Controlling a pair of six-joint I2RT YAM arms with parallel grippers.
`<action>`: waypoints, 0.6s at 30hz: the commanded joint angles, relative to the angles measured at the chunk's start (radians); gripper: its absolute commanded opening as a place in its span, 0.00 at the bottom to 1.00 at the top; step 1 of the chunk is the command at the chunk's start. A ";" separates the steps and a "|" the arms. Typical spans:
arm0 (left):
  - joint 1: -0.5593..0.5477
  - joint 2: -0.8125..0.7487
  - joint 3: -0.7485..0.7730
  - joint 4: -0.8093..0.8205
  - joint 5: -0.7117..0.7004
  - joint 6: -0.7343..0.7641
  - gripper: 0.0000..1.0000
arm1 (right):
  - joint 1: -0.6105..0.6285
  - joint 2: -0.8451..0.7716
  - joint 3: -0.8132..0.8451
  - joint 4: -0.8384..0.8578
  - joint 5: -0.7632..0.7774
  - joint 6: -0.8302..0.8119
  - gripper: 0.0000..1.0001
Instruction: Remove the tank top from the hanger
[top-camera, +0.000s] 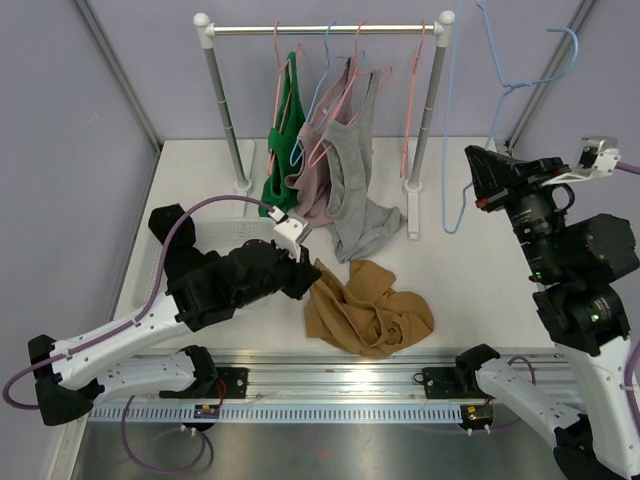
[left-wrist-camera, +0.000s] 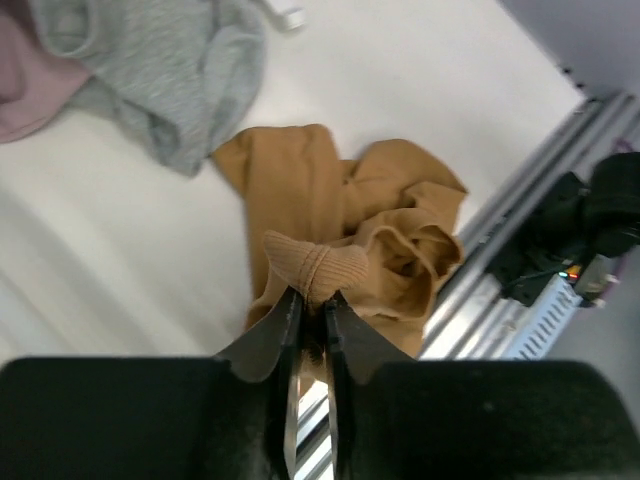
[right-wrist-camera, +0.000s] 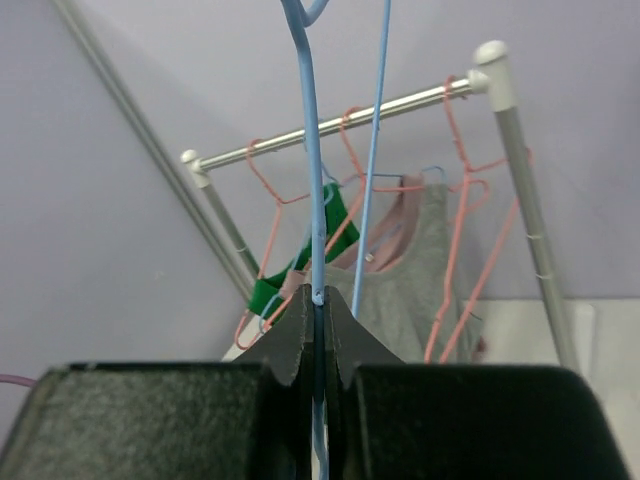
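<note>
A tan tank top (top-camera: 368, 312) lies crumpled on the white table near the front rail, off any hanger. My left gripper (top-camera: 305, 266) is shut on a bunched fold of it at its left edge; the left wrist view shows the fold (left-wrist-camera: 318, 265) pinched between the fingertips of the gripper (left-wrist-camera: 312, 300). My right gripper (top-camera: 478, 182) is shut on a bare light-blue wire hanger (top-camera: 452, 140) and holds it in the air right of the rack. In the right wrist view the hanger wire (right-wrist-camera: 309, 150) runs up from the closed gripper (right-wrist-camera: 318, 298).
A clothes rack (top-camera: 325, 30) stands at the back with green (top-camera: 283, 150), pink (top-camera: 315, 170) and grey (top-camera: 355, 185) tank tops on hangers, plus empty pink hangers (top-camera: 412, 90). A metal rail (top-camera: 330, 375) runs along the near edge. Purple walls enclose the table.
</note>
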 joint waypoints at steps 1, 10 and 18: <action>-0.002 0.015 0.099 -0.098 -0.160 -0.021 0.28 | 0.006 0.068 0.119 -0.387 0.138 -0.031 0.00; -0.002 -0.031 0.206 -0.346 -0.260 -0.046 0.78 | 0.004 0.284 0.331 -0.612 0.053 -0.010 0.00; 0.000 -0.162 0.180 -0.495 -0.352 -0.028 0.87 | 0.004 0.444 0.460 -0.620 0.019 0.001 0.00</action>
